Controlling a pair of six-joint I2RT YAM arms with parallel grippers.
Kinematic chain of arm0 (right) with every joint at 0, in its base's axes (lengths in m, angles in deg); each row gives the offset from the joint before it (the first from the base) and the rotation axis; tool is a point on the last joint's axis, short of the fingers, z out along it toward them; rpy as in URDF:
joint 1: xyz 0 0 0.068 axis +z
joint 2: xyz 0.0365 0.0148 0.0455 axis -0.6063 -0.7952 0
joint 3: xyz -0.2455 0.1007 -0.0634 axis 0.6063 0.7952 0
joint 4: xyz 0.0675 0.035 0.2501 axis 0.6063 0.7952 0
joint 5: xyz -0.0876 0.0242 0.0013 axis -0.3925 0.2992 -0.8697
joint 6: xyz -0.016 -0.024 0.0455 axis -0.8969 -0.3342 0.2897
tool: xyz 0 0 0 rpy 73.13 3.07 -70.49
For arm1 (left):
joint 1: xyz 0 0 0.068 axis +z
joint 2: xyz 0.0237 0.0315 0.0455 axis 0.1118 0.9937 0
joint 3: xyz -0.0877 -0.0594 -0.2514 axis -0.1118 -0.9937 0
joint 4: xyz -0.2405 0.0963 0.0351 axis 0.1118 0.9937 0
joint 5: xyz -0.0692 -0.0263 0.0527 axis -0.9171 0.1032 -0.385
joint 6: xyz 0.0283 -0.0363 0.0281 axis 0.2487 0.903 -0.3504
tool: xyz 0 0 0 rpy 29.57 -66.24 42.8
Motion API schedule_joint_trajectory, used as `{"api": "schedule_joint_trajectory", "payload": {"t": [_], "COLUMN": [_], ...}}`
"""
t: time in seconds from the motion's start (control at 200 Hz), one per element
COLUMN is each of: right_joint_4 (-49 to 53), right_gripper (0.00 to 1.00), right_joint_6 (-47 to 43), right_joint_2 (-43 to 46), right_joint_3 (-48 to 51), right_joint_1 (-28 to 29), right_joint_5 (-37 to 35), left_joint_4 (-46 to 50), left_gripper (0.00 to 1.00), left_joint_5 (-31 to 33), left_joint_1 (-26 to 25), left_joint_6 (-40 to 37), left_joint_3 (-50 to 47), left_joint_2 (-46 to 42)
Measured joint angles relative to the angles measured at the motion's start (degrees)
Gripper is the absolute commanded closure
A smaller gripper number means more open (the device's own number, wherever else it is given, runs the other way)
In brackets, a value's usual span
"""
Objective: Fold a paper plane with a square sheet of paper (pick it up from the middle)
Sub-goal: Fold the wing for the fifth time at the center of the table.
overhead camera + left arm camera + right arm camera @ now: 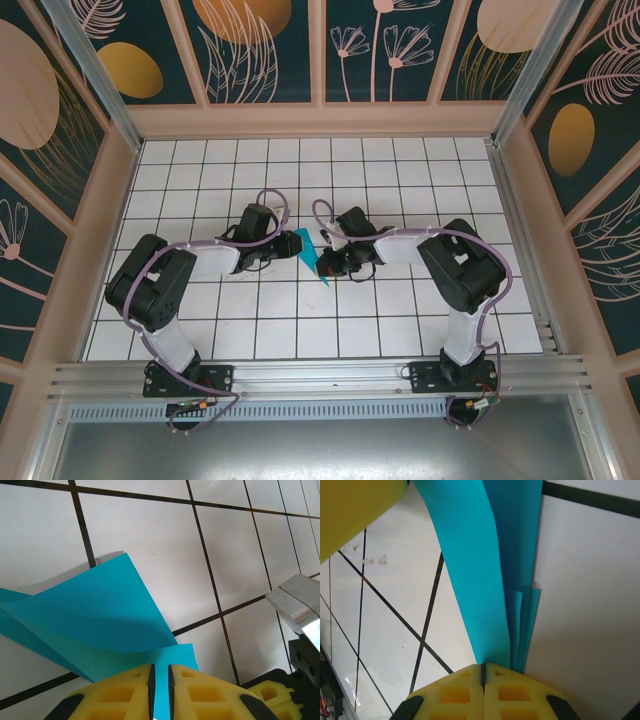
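The cyan-blue sheet of paper point(312, 256) sits at the middle of the white tabletop point(400, 170), between the two arms where they meet. From above it reads as a narrow, creased sliver tapering to a sharp point toward the near edge.

The left gripper point(160, 680) is closing on it: a thin strip of paper runs straight down the slit between its yellow pads point(120, 695), which are blocky and moulded with square recesses. Above the pads the sheet fans out in broad matte flaps with crisp straight edges, one curling up off the table and casting a soft shadow.

The right gripper point(483, 672) is pressed shut on the sheet. Its pads meet in a hairline seam, and several stacked layers of paper, their edges slightly stepped, run down to the tips. One long band bows smoothly away.

The tabletop is glossy and smooth, ruled into squares by thin black lines; a few faint smudges mark one tile in the right wrist view. A bright metal bracket point(298, 600) sits above the right gripper's yellow finger in the left wrist view.
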Motion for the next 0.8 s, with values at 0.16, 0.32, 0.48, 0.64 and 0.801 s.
{"api": "schedule_joint_trajectory", "payload": {"t": [0.16,0.32,0.48,0.64,0.801], "right_joint_4": [0.07,0.09,0.15,0.24,0.24], "right_gripper": [1.00,1.00,1.00,1.00,1.00], "right_joint_6": [0.00,-0.04,-0.35,-0.76,-1.68], "right_joint_2": [-0.15,-0.17,-0.17,-0.17,-0.17], "right_joint_3": [-0.11,-0.11,-0.11,-0.11,0.07], "right_joint_1": [-0.09,-0.09,-0.09,-0.09,-0.11], "right_joint_5": [0.28,0.35,0.35,0.35,0.39], "left_joint_4": [-0.90,-1.11,-1.51,-2.23,-2.29], "left_gripper": [0.82,0.83,0.83,0.83,0.83], "left_joint_5": [0.90,1.27,1.53,1.88,1.90], "left_joint_1": [0.00,0.00,0.00,0.00,0.17], "left_joint_6": [-0.26,-0.39,-0.37,-0.33,-0.22], "left_joint_3": [0.00,0.02,0.02,0.02,0.02], "left_joint_2": [1.33,2.73,3.56,4.28,4.37]}}
